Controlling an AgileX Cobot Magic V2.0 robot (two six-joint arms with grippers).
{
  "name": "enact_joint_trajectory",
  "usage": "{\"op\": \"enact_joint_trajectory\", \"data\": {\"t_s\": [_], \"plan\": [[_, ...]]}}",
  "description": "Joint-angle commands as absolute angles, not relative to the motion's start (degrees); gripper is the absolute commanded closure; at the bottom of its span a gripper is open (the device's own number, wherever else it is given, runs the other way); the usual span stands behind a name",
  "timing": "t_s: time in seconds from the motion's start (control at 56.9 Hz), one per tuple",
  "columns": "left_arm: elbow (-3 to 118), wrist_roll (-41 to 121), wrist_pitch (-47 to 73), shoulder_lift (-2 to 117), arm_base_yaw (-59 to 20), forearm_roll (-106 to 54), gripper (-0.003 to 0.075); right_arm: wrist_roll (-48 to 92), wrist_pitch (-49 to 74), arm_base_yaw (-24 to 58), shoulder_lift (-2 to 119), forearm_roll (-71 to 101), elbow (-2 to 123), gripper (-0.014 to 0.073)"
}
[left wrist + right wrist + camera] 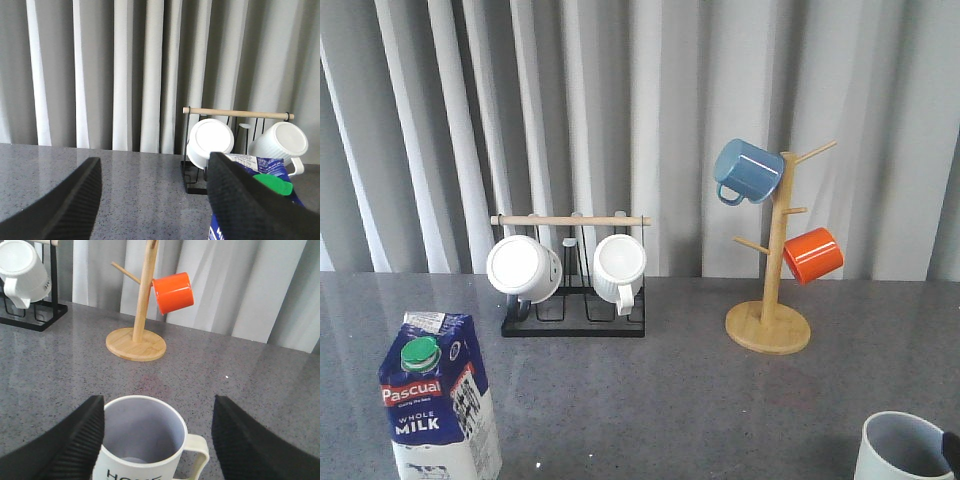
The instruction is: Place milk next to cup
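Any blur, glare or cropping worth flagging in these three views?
Front view: sharp, evenly lit, but the cup is cropped at the corner. Left wrist view: dark fingers hide much of the milk. Right wrist view: soft sheen on the table.

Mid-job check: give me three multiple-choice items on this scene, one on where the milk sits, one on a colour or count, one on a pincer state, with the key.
1. In the front view, the milk stands at the:
A. near left
B. near right
C. far centre

2. Mugs on the wooden tree:
A. one
B. two
C. three

3. The right pincer is:
A. shut on the cup
B. open, with the cup beyond its fingers
C. open, over the black rack

Key:
1 A, the carton is at the lower left.
2 B, a blue mug and an orange mug hang there.
3 B, the cup sits beyond the spread fingers.
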State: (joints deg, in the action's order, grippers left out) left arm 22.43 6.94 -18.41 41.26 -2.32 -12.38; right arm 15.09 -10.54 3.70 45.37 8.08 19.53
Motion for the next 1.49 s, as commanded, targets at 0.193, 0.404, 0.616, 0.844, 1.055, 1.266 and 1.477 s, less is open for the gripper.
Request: {"op": "enact_joint_trajectory", "data": {"t_s": [0.193,0.404,0.616,0.844,1.055,1.266,1.477], "plan": [[24.4,6.8,-22.6,41.4,-2.5,-12.5,0.0269,25.0,-37.3,3.6,52.6,26.7,9.9,0.0123],[24.4,6.8,-22.6,41.4,-2.5,-12.5,0.0269,27.0,-38.1,3.6,56.2,27.8,9.8,0.0123],[24.4,6.8,-22.6,41.4,-2.5,-12.5,0.0269,27.0,-40.3,3.6,61.4,26.1,9.8,0.0123],[24.4,6.8,-22.6,41.4,-2.5,-12.5,0.0269,25.1,-41.3,-1.4,65.0,20.6,10.1,0.0123],[24.4,6.8,-22.6,41.4,-2.5,-12.5,0.0269,17.7,-37.7,-9.5,65.6,7.0,11.9,0.0123],[24.4,6.8,-22.6,41.4,-2.5,-12.5,0.0269,10.2,-37.0,-12.3,68.3,-3.2,13.1,0.0123],[24.4,6.8,-22.6,41.4,-2.5,-12.5,0.0269,10.2,-40.9,-12.3,72.0,-4.1,13.3,0.0123]]}}
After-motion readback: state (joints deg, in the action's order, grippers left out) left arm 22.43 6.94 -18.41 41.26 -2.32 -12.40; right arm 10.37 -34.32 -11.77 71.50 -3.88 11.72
